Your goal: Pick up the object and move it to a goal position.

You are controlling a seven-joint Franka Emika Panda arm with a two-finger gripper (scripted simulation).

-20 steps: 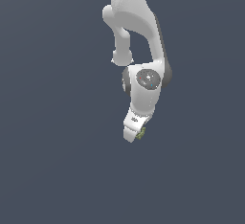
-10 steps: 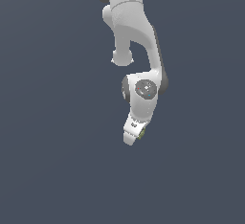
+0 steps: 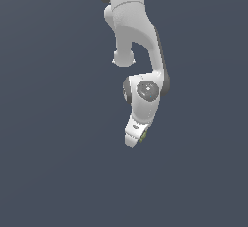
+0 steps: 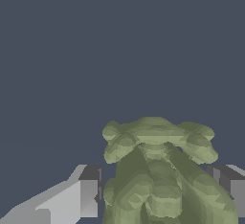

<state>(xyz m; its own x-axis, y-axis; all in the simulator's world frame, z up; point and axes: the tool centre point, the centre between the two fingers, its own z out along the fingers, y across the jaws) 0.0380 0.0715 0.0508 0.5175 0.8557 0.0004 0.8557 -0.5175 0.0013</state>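
1. The white arm (image 3: 138,37) hangs down from the top edge of the exterior view, its base cut off there.
2. The pincer (image 3: 134,138) points downward, closed on the object (image 3: 143,136).
3. From outside, only a small olive-green sliver of the object peeks out at the pincer's tip; the rest is hidden by the white fingers.
4. In the wrist view the bumpy green lump (image 4: 160,170) sits between the two fingers (image 4: 89,192), its lower part cut off by the frame.
5. The background is plain dark grey-blue.
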